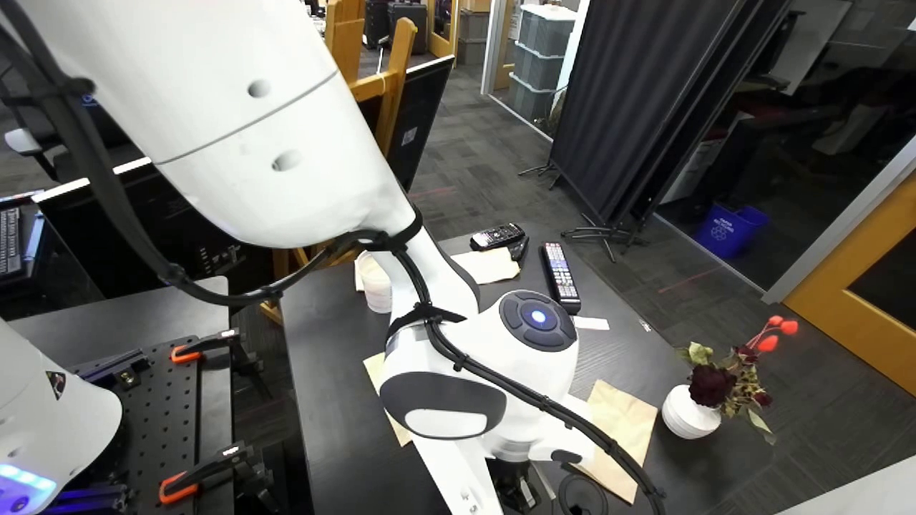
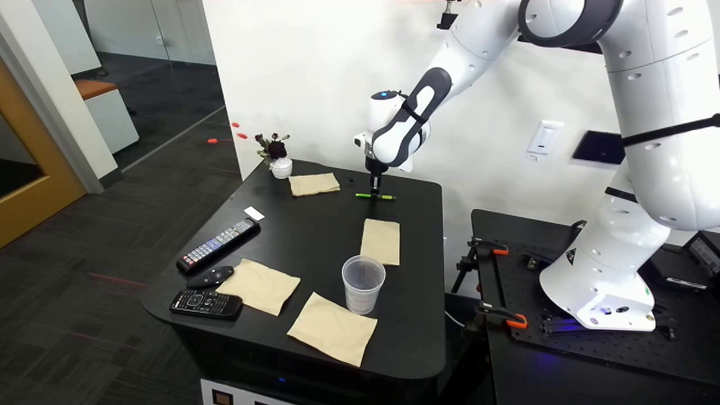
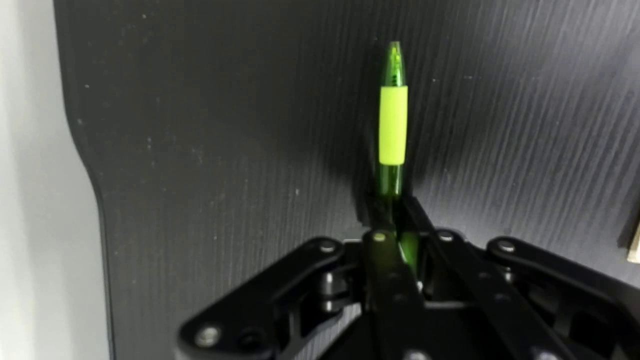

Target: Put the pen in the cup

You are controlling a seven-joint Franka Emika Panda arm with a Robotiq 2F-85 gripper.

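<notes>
the robotiq gripper (image 3: pixel 393 207) stands nearly closed, its two fingers (image 3: pixel 390 280) parted by only the thickness of the green ballpoint pen (image 3: pixel 393 125), which is pinched between them. in the wrist view the pen's tapered, see-through tip and its yellow-green sleeve reach out past the fingers; the rest runs back among them, mostly covered, with a glimpse of green in the gap.

in an exterior view the gripper points straight down over the black table (image 2: pixel 315 236), and the pen lies level across it, one end showing on each side. the pen is on the tabletop or just above it; which of the two is not clear.

the translucent plastic cup (image 2: pixel 363 287) stands upright on the same table, well apart from the pen. a tan paper napkin (image 2: pixel 381 242) lies between the two, and a second napkin (image 2: pixel 332 329) is just beside the cup, on the side away from the pen. whether the cup touches either napkin is hard to see.

in an exterior view the white arm (image 1: pixel 308 114) hides part of the cup.
</notes>
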